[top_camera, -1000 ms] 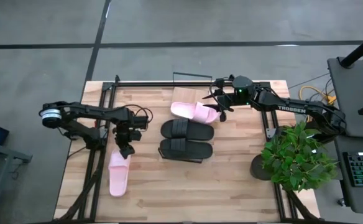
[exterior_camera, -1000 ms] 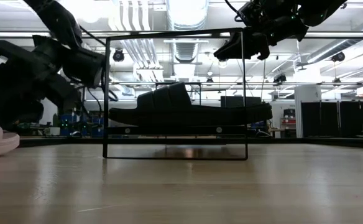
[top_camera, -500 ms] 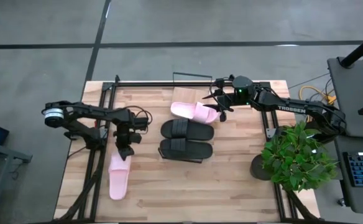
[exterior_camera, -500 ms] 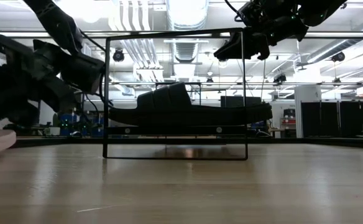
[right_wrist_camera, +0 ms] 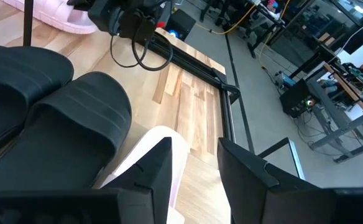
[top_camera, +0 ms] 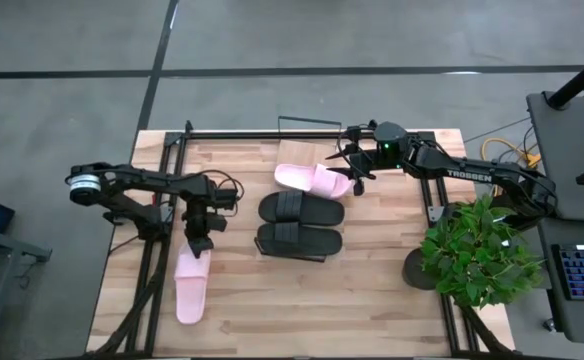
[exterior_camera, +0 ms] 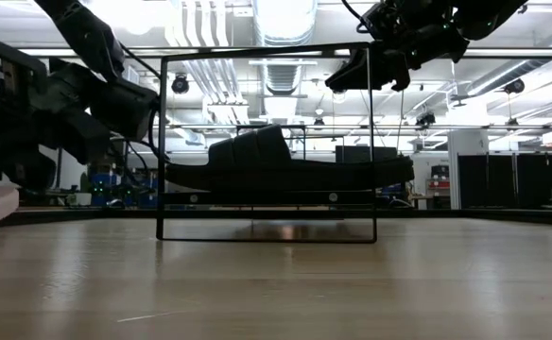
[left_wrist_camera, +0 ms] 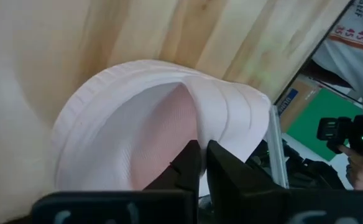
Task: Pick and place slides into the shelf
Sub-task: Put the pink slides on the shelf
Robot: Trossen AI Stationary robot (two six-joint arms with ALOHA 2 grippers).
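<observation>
High view is showing four slides on the wooden surface (top_camera: 372, 300): two black ones (top_camera: 300, 225) lying side by side at centre, one pink slide (top_camera: 313, 180) beside them, and another pink slide (top_camera: 191, 283) toward the left edge. Left tool (top_camera: 201, 243) is pinching that slide's ribbed strap (left_wrist_camera: 231, 118), as only its wrist view is revealing. Right tool (top_camera: 350, 172) is hovering near the other pink slide.

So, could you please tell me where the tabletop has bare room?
Bare wood spans the front strip below the black slides, right of the pink slide held by the left gripper. The middle is crowded, near the right gripper.
</observation>
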